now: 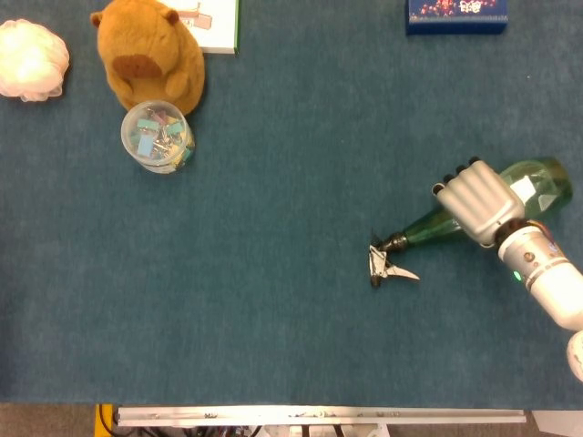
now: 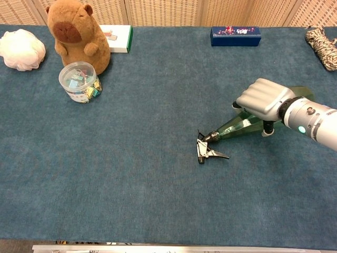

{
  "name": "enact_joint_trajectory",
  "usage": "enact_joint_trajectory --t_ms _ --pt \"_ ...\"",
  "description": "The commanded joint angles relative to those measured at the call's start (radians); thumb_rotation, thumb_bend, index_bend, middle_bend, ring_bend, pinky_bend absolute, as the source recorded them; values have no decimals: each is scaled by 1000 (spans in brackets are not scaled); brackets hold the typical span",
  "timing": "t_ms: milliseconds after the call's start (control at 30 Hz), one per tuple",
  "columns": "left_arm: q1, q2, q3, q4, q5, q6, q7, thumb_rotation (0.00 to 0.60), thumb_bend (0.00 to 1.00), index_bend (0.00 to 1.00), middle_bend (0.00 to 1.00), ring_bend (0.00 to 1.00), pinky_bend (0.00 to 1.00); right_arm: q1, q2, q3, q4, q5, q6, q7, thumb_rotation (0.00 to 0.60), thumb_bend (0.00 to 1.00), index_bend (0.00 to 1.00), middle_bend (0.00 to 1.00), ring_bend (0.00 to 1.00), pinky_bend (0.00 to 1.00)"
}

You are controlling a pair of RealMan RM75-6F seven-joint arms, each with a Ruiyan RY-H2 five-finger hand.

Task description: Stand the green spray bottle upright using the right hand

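Observation:
The green spray bottle [image 1: 544, 179] [image 2: 238, 125] lies on its side on the blue cloth at the right. Its black and silver trigger head [image 1: 386, 266] [image 2: 206, 150] points left and its base points right. My right hand [image 1: 478, 202] [image 2: 261, 100] sits on top of the bottle's body, with the fingers curled down over the far side and the thumb under the near side. It grips the bottle, and most of the body is hidden beneath it. My left hand shows in neither view.
A brown plush capybara [image 1: 146, 55] [image 2: 73, 31] and a clear jar of clips [image 1: 157, 137] [image 2: 80, 83] stand at the far left, near a white puff [image 1: 32, 59]. A blue box [image 2: 235, 36] and a rope coil [image 2: 322, 45] lie along the back.

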Motion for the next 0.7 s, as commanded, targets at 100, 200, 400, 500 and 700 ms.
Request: enact_joint_trajectory --t_ms 100,200,400,500,700 --pt "1 1 -2 -1 -2 1 -2 600 0 469 464 305 338 -10 24 4 -25 -33 16 46 600 66 453 569 444 465" --pt "1 2 -3 -1 -4 2 -4 600 0 469 464 305 338 -23 51 13 -54 -74 27 101 600 67 453 569 444 465" --pt "2 2 -4 -1 -8 3 -3 600 0 469 464 305 338 -71 101 51 -93 -219 47 315 600 68 453 569 444 465" --pt "1 1 -5 -1 -11 0 2 600 0 469 464 305 338 -116 104 82 -67 -362 86 524 600 67 453 569 444 465" --pt "-1 -1 -4 2 -16 -5 8 600 0 469 464 305 339 -191 26 116 100 -638 230 967 600 66 459 573 444 465"
